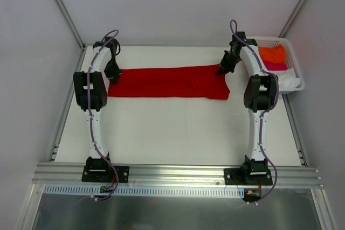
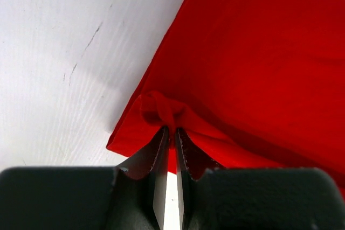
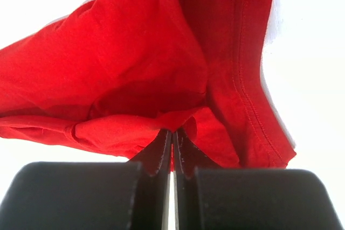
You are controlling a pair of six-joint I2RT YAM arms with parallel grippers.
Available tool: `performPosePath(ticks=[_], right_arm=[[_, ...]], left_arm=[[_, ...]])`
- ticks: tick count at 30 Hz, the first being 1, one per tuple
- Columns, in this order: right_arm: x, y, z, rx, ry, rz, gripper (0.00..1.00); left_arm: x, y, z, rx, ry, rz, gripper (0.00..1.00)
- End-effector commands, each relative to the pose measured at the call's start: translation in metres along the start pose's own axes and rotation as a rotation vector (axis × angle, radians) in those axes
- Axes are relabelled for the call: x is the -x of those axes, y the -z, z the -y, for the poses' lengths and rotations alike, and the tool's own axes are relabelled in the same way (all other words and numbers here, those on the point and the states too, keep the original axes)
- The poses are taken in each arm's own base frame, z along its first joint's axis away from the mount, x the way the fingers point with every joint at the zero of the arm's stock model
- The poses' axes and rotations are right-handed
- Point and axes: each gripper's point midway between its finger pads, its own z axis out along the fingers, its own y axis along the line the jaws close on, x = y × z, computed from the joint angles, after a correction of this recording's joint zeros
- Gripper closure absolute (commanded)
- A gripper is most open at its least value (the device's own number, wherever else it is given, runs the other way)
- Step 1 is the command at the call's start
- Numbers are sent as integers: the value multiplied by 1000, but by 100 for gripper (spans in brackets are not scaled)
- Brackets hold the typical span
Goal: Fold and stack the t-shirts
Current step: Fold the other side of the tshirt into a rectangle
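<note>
Standing here, I see the top camera fixed high behind the bases of the left arm (image 1: 92, 106) and the right arm (image 1: 259, 106). It looks down and forward over the whole table (image 1: 172, 127) from well back. The left wrist camera sits just behind the left end effector (image 2: 170, 130) and looks along its fingers, very close to the left end of the red t-shirt (image 2: 259, 63) and some bare table. The right wrist camera sits likewise behind the right end effector (image 3: 172, 132), pressed close to the shirt's right end. All three views share that shirt, and each wrist view takes one end.
</note>
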Motion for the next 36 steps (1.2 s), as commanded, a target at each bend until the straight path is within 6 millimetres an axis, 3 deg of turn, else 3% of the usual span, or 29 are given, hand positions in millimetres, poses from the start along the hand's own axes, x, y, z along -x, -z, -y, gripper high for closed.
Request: performPosePath(ticks=[1,9,11,13,15,16,17,19,20,21,22,24,31,35,36], right_arm=[[10,15,0,5,-38,28,100],[14,16,10,-7,-59,34,100],[16,15,11,-8,-61,36,100],[17,15,10,-5,-69,40,100],[19,14,11,-3,-73,45,98],[19,13,10,1,-73,44,88],[21,13,9,6,-71,50,86],[22,12,8,16,-73,57,65],[25,12,5,27,-67,70,58],[27,13,3,36,-62,80,53],[28,15,2,44,-60,88,43],[36,19,-4,67,-44,128,32],[63,68,-29,135,32,294,27],[49,91,-43,184,30,283,35],[37,86,-43,172,60,256,37]], left_arm=[[7,10,0,-16,-4,1,91],[15,10,6,-30,0,9,90],[15,7,6,-29,2,3,85],[16,6,8,-32,4,2,70],[20,6,9,-36,12,12,40],[19,5,9,-36,12,9,28],[22,7,10,-38,13,18,23],[28,11,10,-42,14,39,12],[31,14,11,-46,14,51,4],[37,20,12,-53,19,76,1],[40,24,11,-55,25,90,1],[47,39,13,-77,44,130,1],[58,90,18,-139,67,237,1],[27,101,39,-170,8,202,5],[20,108,47,-181,-12,207,7]])
